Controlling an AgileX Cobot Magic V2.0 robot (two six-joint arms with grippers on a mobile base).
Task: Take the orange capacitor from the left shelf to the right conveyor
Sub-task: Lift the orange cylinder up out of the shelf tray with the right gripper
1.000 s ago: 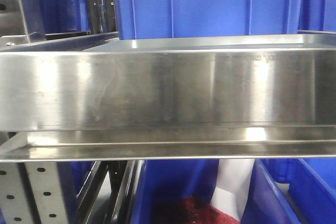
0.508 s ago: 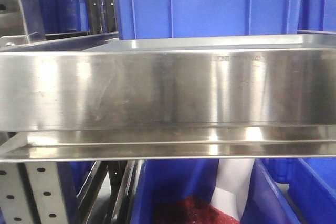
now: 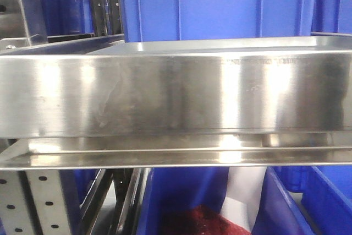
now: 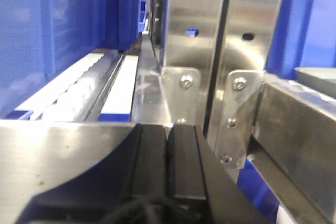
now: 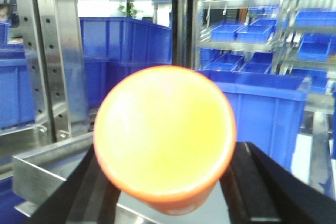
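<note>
The right gripper (image 5: 169, 182) clamps the orange capacitor (image 5: 164, 135), a black finger (image 5: 252, 182) on each side. Seen end-on from the right wrist, the round top glows yellow-orange and fills the middle of the frame. The capacitor is clear of the steel below it, where a folded metal rim (image 5: 44, 169) angles in from the lower left. A perforated upright (image 5: 52, 51) stands to the left, and rows of blue bins (image 5: 131, 45) recede behind.

The left gripper (image 4: 167, 140) is clenched on nothing, its two black pads pressed flat together. It sits low in the left wrist view, just before a steel edge, facing two perforated posts (image 4: 194, 40). Screwed brackets (image 4: 181, 95) join these posts to a crossbar. A pale roller track (image 4: 79, 90) runs away at left under more blue plastic.

From the front, the shelf (image 3: 176, 94) spans the whole frame, its tall brushed lip catching bright reflections. Neither arm nor the capacitor shows in this view. A blue crate (image 3: 220, 4) stands above and behind the lip. Below it, another bin holds something red (image 3: 192, 221) beside a white sheet (image 3: 245, 191).
</note>
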